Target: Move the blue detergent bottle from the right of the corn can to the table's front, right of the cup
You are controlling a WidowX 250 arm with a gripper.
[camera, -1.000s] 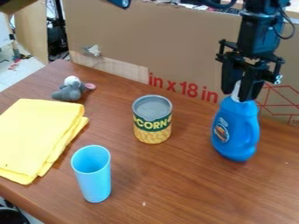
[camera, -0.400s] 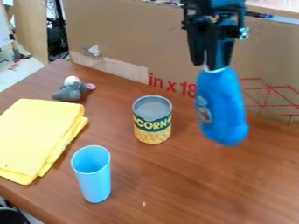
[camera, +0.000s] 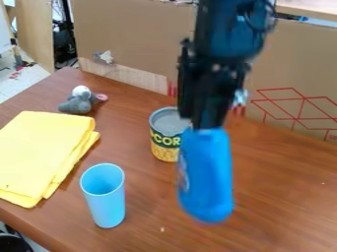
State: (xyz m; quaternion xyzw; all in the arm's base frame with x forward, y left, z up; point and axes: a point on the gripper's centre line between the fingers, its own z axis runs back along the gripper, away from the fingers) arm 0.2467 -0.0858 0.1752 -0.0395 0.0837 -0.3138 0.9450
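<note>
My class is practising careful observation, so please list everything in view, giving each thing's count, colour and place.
Bottle: one, blue, upright in the gripper, partly covering the can
Can: one, grey top, green and yellow label, mid-table
Cup: one, light blue, upright, near the front edge
Cloth: one, yellow, folded, at the left
Soft toy: one, grey, white and pink, behind the cloth
Table: one, brown, under these things
Cardboard: one large piece, brown with red print, behind the table
Background clutter: too jumbled to count, mixed colours, upper left
Gripper: one, black, around the bottle's top
Arm: one, black, from the top edge
</note>
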